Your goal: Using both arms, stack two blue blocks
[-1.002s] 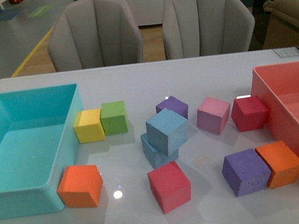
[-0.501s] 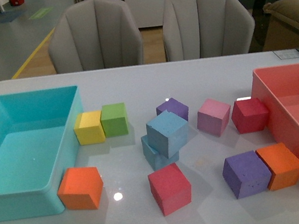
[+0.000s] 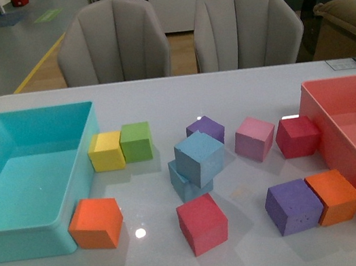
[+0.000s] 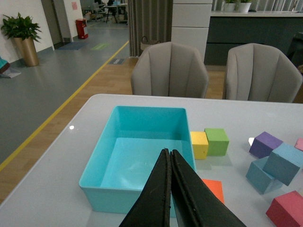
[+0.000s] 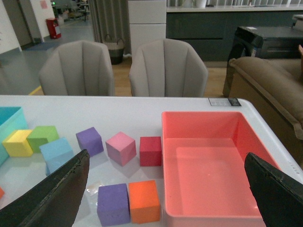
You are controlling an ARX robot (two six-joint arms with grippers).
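Observation:
Two sky-blue blocks stand mid-table, the upper block (image 3: 200, 156) resting tilted on the lower block (image 3: 185, 180). They also show in the left wrist view (image 4: 286, 163) and in the right wrist view (image 5: 57, 152). Neither arm shows in the front view. My left gripper (image 4: 169, 156) is shut and empty, raised in front of the turquoise tray (image 4: 106, 163), well away from the blue blocks. My right gripper (image 5: 168, 189) is open wide and empty, raised above the near edge of the table by the pink tray (image 5: 208, 215).
The turquoise tray (image 3: 83, 153) stands left, the pink tray (image 3: 329, 130) right. Around the stack lie yellow (image 3: 107, 151), green (image 3: 136, 141), orange (image 3: 96, 222), red (image 3: 203, 223), purple (image 3: 205, 129), pink (image 3: 254, 137), dark red (image 3: 298, 136), purple (image 3: 293, 205) and orange (image 3: 334, 195) cubes. Two chairs stand behind.
The view has shifted very slightly. The blocks have not moved.

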